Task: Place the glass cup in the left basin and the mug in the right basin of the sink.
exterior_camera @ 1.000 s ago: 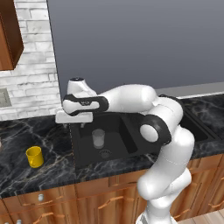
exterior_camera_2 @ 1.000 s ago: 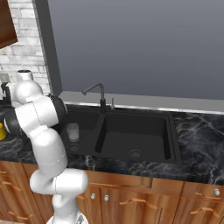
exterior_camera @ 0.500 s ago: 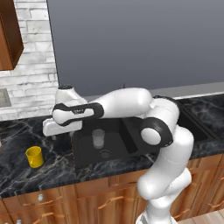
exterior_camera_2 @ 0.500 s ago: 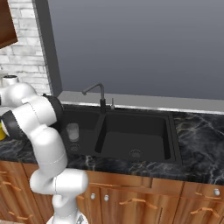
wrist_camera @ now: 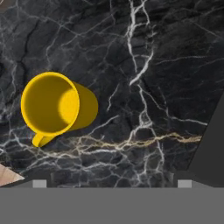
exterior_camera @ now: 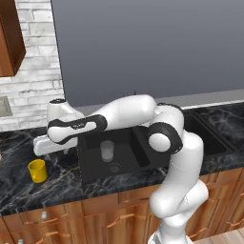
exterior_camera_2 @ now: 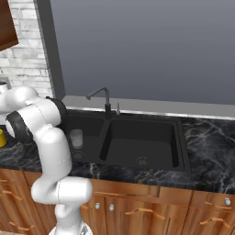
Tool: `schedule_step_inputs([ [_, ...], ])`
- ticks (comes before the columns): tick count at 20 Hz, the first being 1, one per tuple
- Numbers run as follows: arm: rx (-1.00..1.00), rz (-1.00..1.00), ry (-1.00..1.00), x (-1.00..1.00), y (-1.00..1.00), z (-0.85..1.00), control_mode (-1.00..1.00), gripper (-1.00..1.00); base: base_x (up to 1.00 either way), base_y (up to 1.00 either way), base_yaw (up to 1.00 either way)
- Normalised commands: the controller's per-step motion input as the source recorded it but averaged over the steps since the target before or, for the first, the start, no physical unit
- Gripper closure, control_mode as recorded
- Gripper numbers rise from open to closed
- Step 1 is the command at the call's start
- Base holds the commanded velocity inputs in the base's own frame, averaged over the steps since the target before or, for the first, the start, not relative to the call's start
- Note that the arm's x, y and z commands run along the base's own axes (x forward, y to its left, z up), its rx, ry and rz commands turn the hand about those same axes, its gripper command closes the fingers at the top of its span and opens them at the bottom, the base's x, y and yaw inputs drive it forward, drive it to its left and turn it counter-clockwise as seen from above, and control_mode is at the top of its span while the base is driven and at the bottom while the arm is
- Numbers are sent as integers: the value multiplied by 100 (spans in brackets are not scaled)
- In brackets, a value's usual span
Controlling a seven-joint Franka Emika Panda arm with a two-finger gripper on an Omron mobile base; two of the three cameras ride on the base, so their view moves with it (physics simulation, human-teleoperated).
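Swinging farther left since the earlier frames, the gripper [exterior_camera: 50,145] is now hanging over the counter [exterior_camera: 57,178] near the yellow mug [exterior_camera: 37,170] (upright, handle outward). Its fingers are standing spread, holding nothing. The glass cup [exterior_camera: 107,150] is sitting upright in the left basin [exterior_camera: 123,163].

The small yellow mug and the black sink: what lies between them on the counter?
Only bare black marbled counter lies between the yellow mug and the black sink, seen in the left base view.
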Motion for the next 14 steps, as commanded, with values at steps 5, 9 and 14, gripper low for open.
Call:
schedule_step_inputs([
  [5,0,-7,0,0,20,-7,-100,-100,0,0,0],
  [9,-3,-14,0,3,28,-16,-100,-100,0,0,0],
  [14,-3,-15,0,15,2,-15,-100,-100,0,0,0],
])
